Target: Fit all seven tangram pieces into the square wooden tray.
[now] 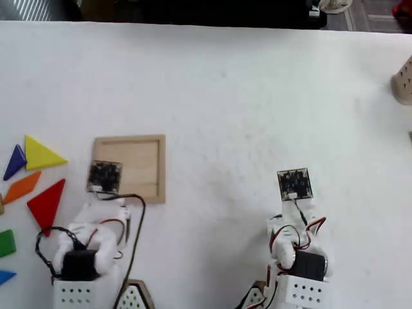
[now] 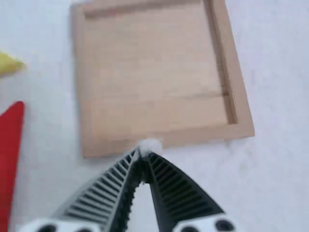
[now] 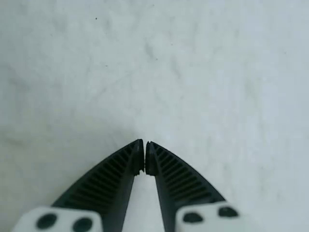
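Tray (image 1: 161,167) lies just beyond left pincer (image 2: 143,158) (tips pressed together).

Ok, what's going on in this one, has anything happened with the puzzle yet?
Nothing is being handled yet. The square wooden tray holds no pieces. The left gripper is shut on nothing, its tips at the tray's near rim. The right gripper is shut on nothing over the white table. Loose beside the tray lie a yellow triangle, purple triangle, orange parallelogram, red triangle, green piece and blue piece.
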Motion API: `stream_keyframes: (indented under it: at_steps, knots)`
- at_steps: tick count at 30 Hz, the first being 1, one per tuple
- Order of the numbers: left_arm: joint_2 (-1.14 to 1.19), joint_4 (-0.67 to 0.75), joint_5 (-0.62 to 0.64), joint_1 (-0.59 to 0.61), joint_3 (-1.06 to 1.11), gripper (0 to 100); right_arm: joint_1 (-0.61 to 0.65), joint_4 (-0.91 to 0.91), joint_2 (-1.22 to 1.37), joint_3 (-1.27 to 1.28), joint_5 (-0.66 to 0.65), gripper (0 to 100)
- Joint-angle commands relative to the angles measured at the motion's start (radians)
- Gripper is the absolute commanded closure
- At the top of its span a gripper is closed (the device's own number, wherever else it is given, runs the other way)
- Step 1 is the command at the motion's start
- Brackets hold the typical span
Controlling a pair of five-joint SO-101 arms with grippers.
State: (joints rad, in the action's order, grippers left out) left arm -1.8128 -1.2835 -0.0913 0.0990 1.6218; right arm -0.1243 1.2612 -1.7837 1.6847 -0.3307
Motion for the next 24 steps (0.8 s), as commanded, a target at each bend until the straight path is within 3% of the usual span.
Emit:
stream_keyframes:
  at_steps: [1,5,8,14,24]
  knots:
    - [-0.012,0.003,-0.011,0.171,-0.183,97,-0.008,0.005,-0.013,0.006,-0.015,98.1]
    - [-0.013,0.028,-0.040,0.228,-0.261,97,-0.008,0.005,-0.013,0.006,-0.015,98.1]
    - [-0.008,0.046,-0.206,0.288,-0.295,90,-0.008,0.005,-0.013,0.006,-0.015,98.1]
    - [0.036,0.104,-0.138,0.456,-0.361,89,-0.008,0.005,-0.013,0.006,-0.015,98.1]
    - [0.720,0.080,-0.152,0.568,-0.802,88,-0.008,0.005,-0.013,0.006,-0.015,98.1]
